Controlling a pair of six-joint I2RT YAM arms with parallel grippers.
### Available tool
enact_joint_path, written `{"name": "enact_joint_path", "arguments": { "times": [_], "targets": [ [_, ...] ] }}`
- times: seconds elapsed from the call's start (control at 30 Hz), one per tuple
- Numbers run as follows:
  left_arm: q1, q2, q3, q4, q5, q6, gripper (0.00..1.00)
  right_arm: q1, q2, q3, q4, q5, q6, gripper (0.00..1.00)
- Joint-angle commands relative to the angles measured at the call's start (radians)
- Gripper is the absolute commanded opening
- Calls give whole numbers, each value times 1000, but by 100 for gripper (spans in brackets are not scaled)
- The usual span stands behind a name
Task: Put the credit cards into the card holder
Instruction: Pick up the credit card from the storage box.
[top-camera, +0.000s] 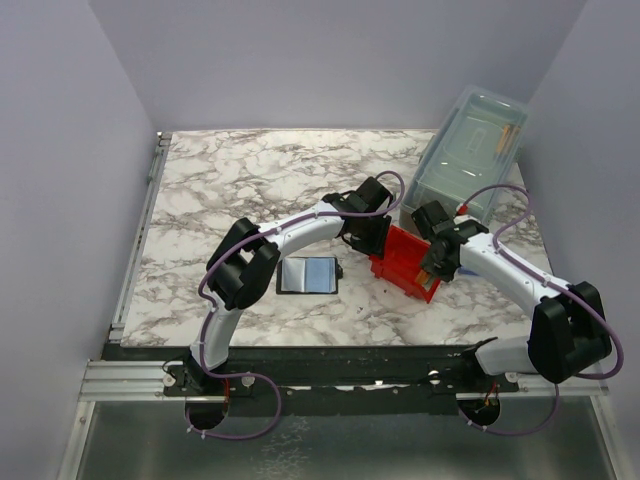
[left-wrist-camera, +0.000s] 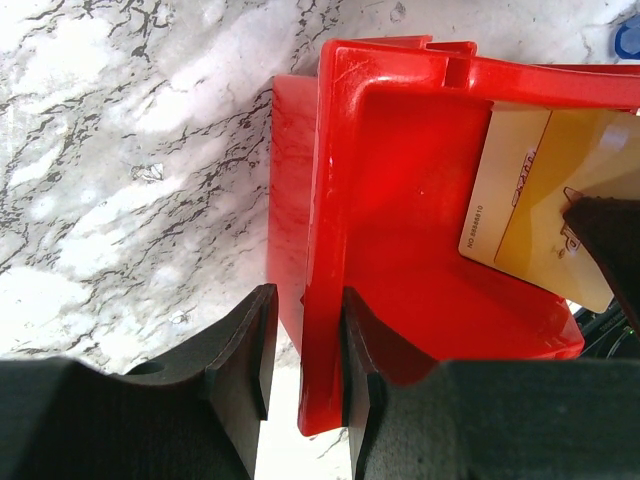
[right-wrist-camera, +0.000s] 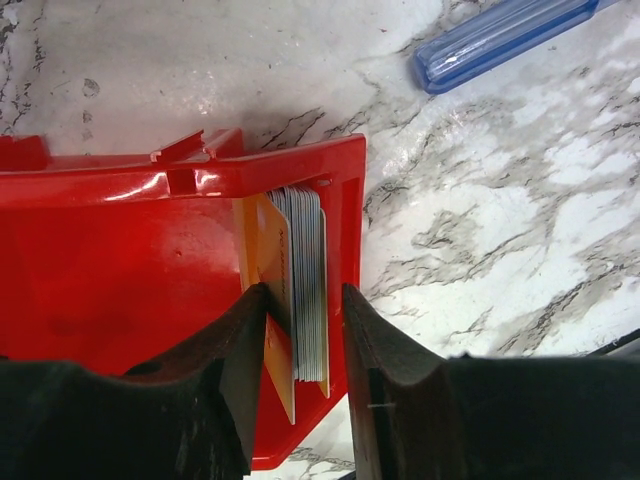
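Note:
The orange-gold credit cards (right-wrist-camera: 300, 270) stand on edge as a stack against one end wall inside the red bin (right-wrist-camera: 120, 250). They also show in the left wrist view (left-wrist-camera: 545, 195). My right gripper (right-wrist-camera: 303, 300) is open. Its jaws straddle the stack, the left pad against an orange card and the right pad by the bin's wall. My left gripper (left-wrist-camera: 306, 330) is open around the bin's side wall (left-wrist-camera: 325, 250); one pad touches it and the other stands a little apart. The black card holder (top-camera: 308, 274) lies open on the table, left of the bin (top-camera: 405, 262).
A clear lidded box (top-camera: 470, 150) stands at the back right, just behind the bin; a blue handle (right-wrist-camera: 500, 40) shows in the right wrist view. The marble tabletop (top-camera: 230, 180) has walls on three sides. Both arms meet over the bin.

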Motion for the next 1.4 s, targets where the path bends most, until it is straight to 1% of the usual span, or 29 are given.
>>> {"name": "enact_joint_path", "arguments": {
  "times": [0.0,0.2,0.3,0.4,0.57,0.67,0.77,0.93,1.17,1.27,1.37],
  "targets": [
    [18,14,5,-34,-41,22,34,-9,-19,9,-123,48,-29,35],
    [17,14,5,-34,-39,23,34,-9,-22,6,-118,44,-34,34],
    [17,11,4,-34,-39,23,34,-9,-20,5,-111,48,-39,29],
    [18,11,4,-35,-39,24,34,-10,-12,6,-107,44,-45,22],
    [17,13,5,-35,-38,23,34,-9,-14,19,-123,44,-46,20],
    [17,15,8,-35,-32,23,34,-9,-18,25,-126,45,-49,16],
    [17,17,8,-35,-30,22,34,-9,-14,28,-124,41,-53,14],
    [18,17,8,-35,-27,21,34,-9,-2,29,-114,39,-57,1],
    [17,23,9,-34,-16,15,35,-9,-39,39,-68,71,-64,0],
    [17,21,8,-34,-9,13,38,-9,-69,23,-26,81,-76,0],
    [17,8,7,-35,-3,8,44,-9,-86,14,-2,79,-82,0]
  ]
}}
